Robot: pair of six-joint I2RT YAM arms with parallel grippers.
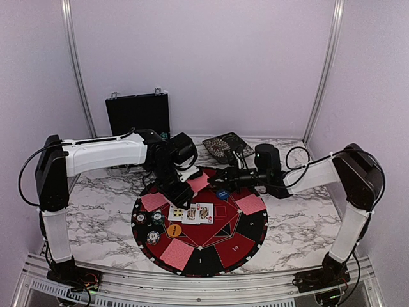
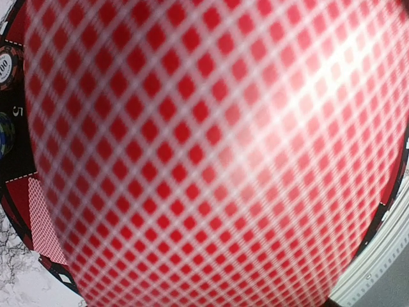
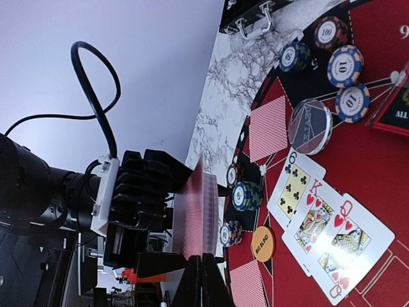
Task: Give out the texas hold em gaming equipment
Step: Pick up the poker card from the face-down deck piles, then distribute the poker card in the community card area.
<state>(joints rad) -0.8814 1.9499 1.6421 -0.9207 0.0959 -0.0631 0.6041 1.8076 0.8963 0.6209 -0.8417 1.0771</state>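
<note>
Bases of both arms sit at the near edge of the bench (image 1: pixel 307 224), one at either side of the round mat (image 1: pixel 239 246). The left arm stands straight up from its base, bends at the shoulder and runs its white forearm toward 3 o'clock, with the wrist dipped over the mat's 11 o'clock rim. The right arm rises at a lean, folds at the elbow and stretches low toward 9 o'clock, so the two wrists face each other above the mat's far edge.

The left gripper (image 1: pixel 185 190) pinches a deck of red-backed cards (image 2: pixel 211 153), which fills that wrist's view. The right gripper (image 3: pixel 200 265) has its fingers pressed together right at the deck's edge. Whether a single card is caught between them I cannot tell.

Nearest me on the mat, a face-down card (image 1: pixel 177 254) lies at 7 o'clock. Striped chips (image 1: pixel 156 217) sit around 9 o'clock with an orange disc (image 1: pixel 174 226) just beside them. Three face-up cards (image 1: pixel 192 213) overlap near the centre, just on the near side of the left gripper. A second face-down card (image 1: pixel 153 201) lies at 10 o'clock, a third face-down card (image 1: pixel 250 203) at 2 o'clock, and a blue disc (image 1: pixel 222 193) at 1 o'clock, near the right gripper.
</note>
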